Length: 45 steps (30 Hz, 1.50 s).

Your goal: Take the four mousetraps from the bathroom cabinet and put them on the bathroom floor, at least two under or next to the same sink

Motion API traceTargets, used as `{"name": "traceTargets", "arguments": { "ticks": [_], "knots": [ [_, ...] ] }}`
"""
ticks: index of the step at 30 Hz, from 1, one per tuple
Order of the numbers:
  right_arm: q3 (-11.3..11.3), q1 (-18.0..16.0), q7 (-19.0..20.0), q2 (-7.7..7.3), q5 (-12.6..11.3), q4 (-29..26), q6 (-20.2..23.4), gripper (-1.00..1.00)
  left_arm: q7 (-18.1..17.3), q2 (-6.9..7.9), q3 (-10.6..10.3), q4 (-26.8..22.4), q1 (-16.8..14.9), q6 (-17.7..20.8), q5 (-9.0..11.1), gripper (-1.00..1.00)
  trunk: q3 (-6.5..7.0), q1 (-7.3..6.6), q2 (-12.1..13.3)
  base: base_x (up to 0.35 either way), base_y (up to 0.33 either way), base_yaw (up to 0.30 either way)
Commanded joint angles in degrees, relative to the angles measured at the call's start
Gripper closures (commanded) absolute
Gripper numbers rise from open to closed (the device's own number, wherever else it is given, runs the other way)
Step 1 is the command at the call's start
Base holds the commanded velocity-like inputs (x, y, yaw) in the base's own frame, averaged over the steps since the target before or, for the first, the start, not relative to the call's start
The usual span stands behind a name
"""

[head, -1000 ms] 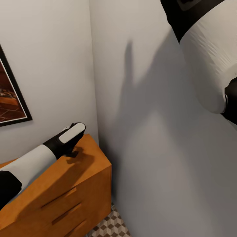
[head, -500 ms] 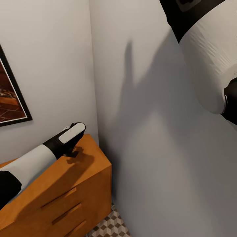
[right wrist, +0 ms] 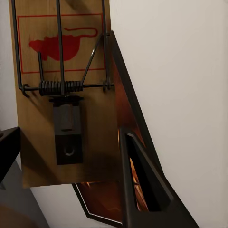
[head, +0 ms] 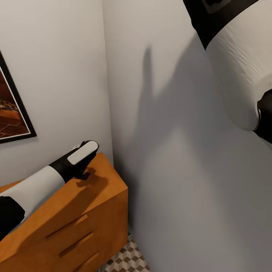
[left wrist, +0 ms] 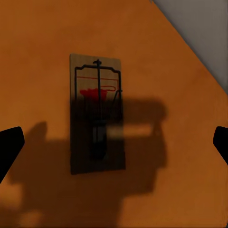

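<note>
One mousetrap (left wrist: 97,114), a small wooden plate with a red mouse print and wire parts, lies flat on the orange-brown cabinet (head: 75,211) near its back right corner. My left gripper (left wrist: 114,142) hangs open just above it, its dark fingertips (left wrist: 9,147) far apart on either side and clear of the plate. In the head view the left gripper (head: 81,170) casts a shadow over that spot. A second mousetrap (right wrist: 61,95) sits in my right gripper (right wrist: 71,161), which is shut on it, one dark finger (right wrist: 142,190) along its edge. The right arm (head: 234,68) is raised high.
The cabinet stands in a corner between two pale walls (head: 181,170). A dark-framed picture (head: 13,117) hangs above it on the left. A strip of cube-patterned bathroom floor (head: 128,260) shows beside the cabinet's drawers (head: 68,230).
</note>
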Motion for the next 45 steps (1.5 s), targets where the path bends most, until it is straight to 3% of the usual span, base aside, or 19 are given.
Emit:
{"name": "traceTargets", "arguments": {
  "ticks": [1, 5, 45],
  "knots": [
    [0.2, 0.0, 0.2, 0.00, -0.1, 0.0, 0.1, 1.00, 0.1, 0.11, -0.3, -0.1, -0.1, -0.3, 0.3, -1.00, -0.09, 0.02, 0.0, 0.000, 0.000, 0.000],
    [0.2, 0.0, 0.2, 0.00, -0.1, 0.0, 0.1, 1.00, 0.1, 0.21, -0.3, -1.2, -0.1, -0.3, 0.3, -1.00, -0.09, 0.02, 0.0, 0.000, 0.000, 0.000],
    [0.2, 0.6, 0.2, 0.00, -0.1, 0.0, 0.1, 1.00, 0.2, 0.42, -0.2, -2.5, -0.2, -0.3, 0.3, -1.00, -7.27, 8.81, -16.1, 0.000, 0.000, 0.000]
  ]
}}
